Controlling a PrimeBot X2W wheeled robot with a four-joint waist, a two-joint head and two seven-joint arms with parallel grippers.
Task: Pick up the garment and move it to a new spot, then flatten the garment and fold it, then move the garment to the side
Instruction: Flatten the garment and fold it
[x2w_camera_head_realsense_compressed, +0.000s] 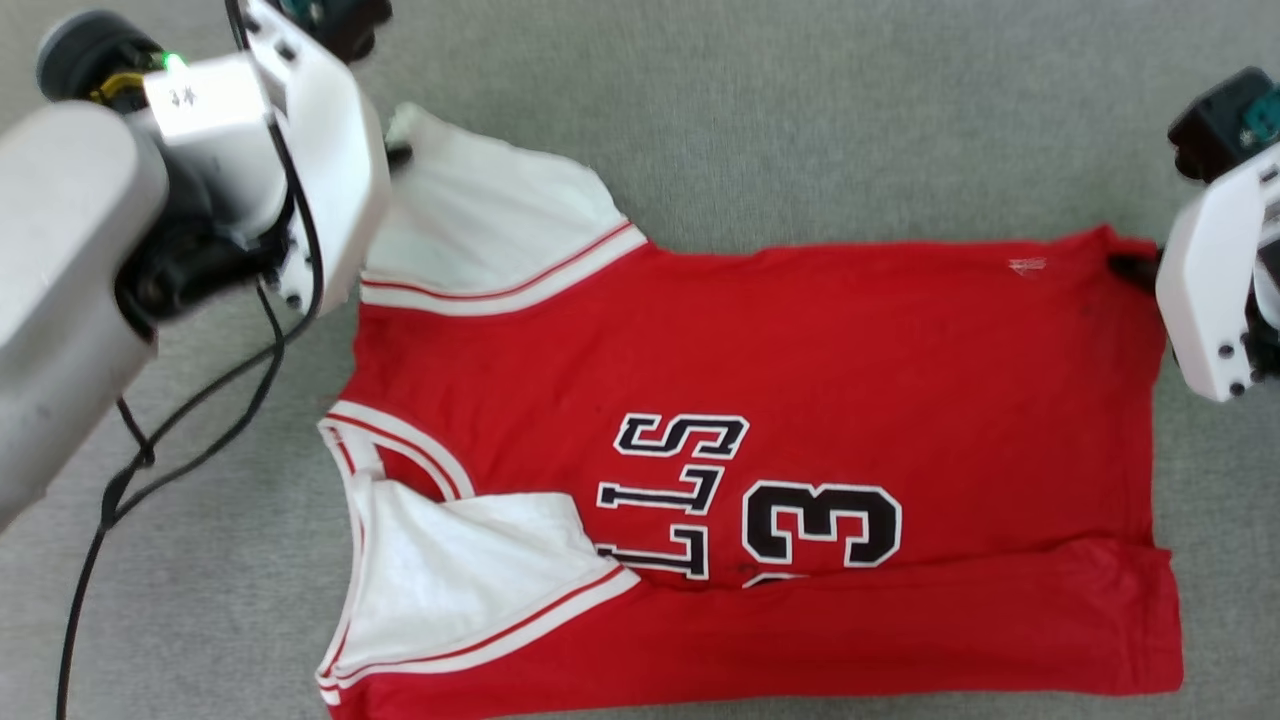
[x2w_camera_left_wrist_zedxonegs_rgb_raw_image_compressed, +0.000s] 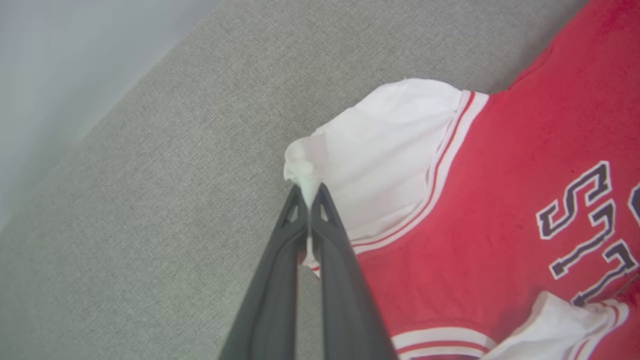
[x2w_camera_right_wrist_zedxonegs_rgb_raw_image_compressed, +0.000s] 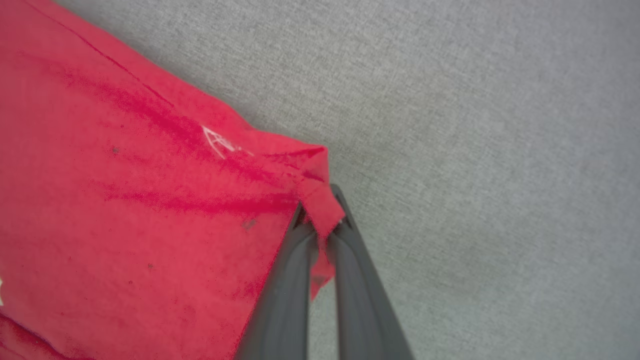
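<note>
The garment (x2w_camera_head_realsense_compressed: 800, 350) is a red jersey with white sleeves and a black "3", spread on the grey surface with its collar to the left and its hem to the right. Its near long edge is folded over onto the chest. My left gripper (x2w_camera_left_wrist_zedxonegs_rgb_raw_image_compressed: 311, 195) is shut on the tip of the far white sleeve (x2w_camera_left_wrist_zedxonegs_rgb_raw_image_compressed: 380, 150); in the head view its dark tip (x2w_camera_head_realsense_compressed: 398, 153) pokes out past the white wrist. My right gripper (x2w_camera_right_wrist_zedxonegs_rgb_raw_image_compressed: 322, 222) is shut on the far hem corner (x2w_camera_right_wrist_zedxonegs_rgb_raw_image_compressed: 315, 165) of the red cloth, seen at the garment's right edge (x2w_camera_head_realsense_compressed: 1135, 268).
A grey fabric surface (x2w_camera_head_realsense_compressed: 800, 120) lies under everything. A black cable (x2w_camera_head_realsense_compressed: 200, 400) hangs from my left arm over the surface's left part. In the left wrist view the surface's edge runs diagonally, with a pale area (x2w_camera_left_wrist_zedxonegs_rgb_raw_image_compressed: 75, 60) beyond it.
</note>
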